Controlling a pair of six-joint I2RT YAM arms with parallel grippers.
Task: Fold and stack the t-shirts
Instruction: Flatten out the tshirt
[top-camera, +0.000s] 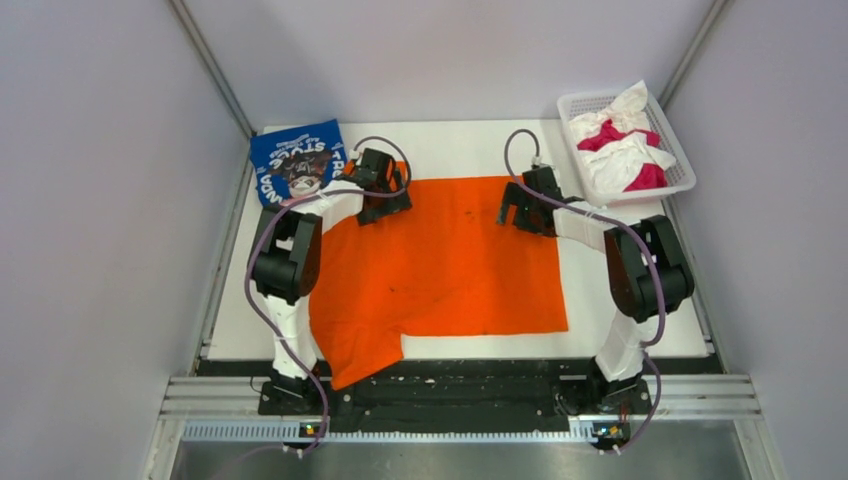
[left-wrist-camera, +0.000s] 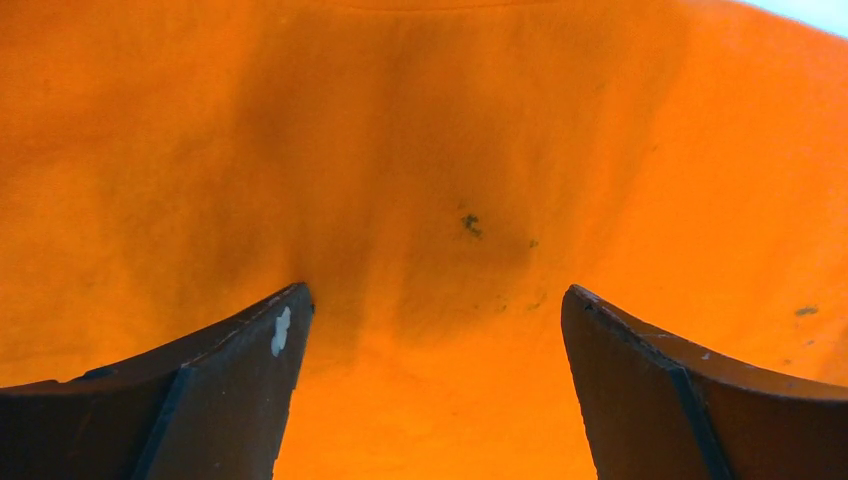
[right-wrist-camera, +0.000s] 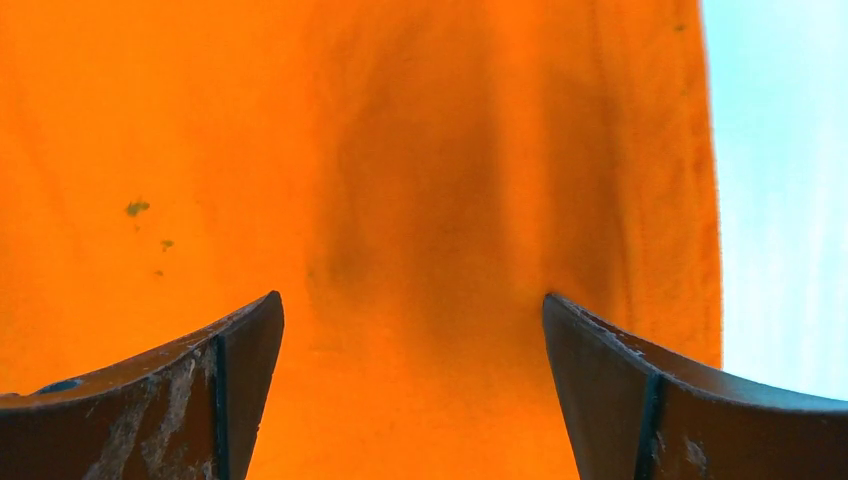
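Two pale walls (top-camera: 100, 200) flank a white table (top-camera: 450, 140), with a folded blue shirt (top-camera: 297, 160) at its far left corner. The left gripper (left-wrist-camera: 435, 300) and right gripper (right-wrist-camera: 410, 300), fingers spread, sit at the far edge of the orange shirt (top-camera: 450, 270) lying flat mid-table. At far right, a white basket (top-camera: 566, 104) holds white and magenta shirts (top-camera: 625, 150).

Spread-jawed left gripper (left-wrist-camera: 432, 385) over orange t-shirt (left-wrist-camera: 420, 150)

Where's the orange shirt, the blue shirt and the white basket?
orange shirt (top-camera: 450, 260): top view, middle of the spread cloth.
blue shirt (top-camera: 290, 150): top view, its lettered blue part.
basket (top-camera: 570, 101): top view, far left corner of its rim.
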